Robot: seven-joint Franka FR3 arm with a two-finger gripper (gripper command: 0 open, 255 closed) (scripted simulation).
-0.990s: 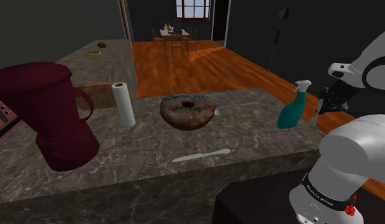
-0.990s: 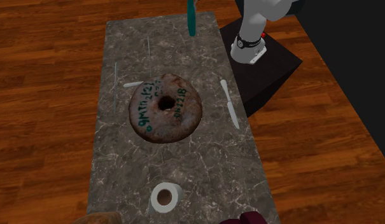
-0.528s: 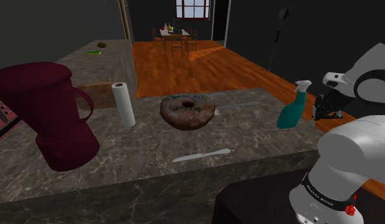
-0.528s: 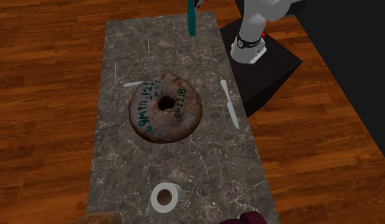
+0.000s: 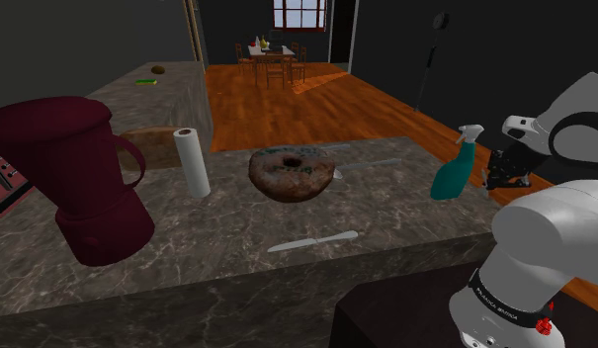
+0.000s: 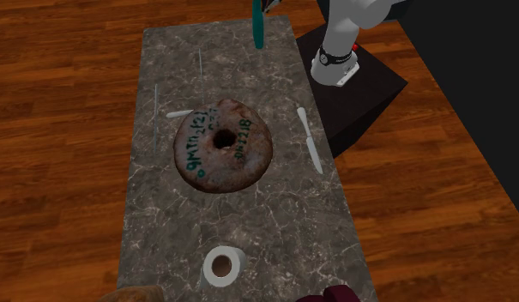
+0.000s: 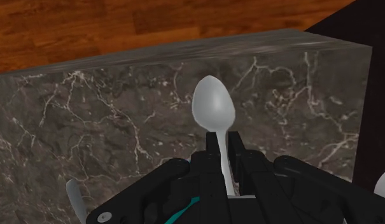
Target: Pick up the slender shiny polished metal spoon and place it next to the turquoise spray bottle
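In the wrist view my gripper [image 7: 224, 159] is shut on the handle of a pale grey metal spoon [image 7: 214, 111]. Its bowl sticks out past the fingertips over the dark marble counter [image 7: 108, 127], near the counter's end. In the shoulder view the black gripper [image 5: 500, 176] hangs just off the shoulder view's right side of the turquoise spray bottle [image 5: 455, 168], at about the height of the bottle's body. The bottle stands upright at the counter's end nearest the stand; its turquoise body [image 6: 258, 24] also shows in the second exterior view.
A big brown doughnut [image 5: 292, 174] lies mid-counter, with a table knife [image 5: 314, 241] near the front edge and a small pale utensil [image 6: 179, 113] behind the doughnut. A paper roll [image 5: 192, 161] and a dark red jug [image 5: 84, 178] stand further along. My stand [image 5: 415, 306] is below the counter's end.
The hand has turned and shifted slightly toward the shoulder view's left, beside the bottle, still clasping the spoon. Nothing on the counter has moved.
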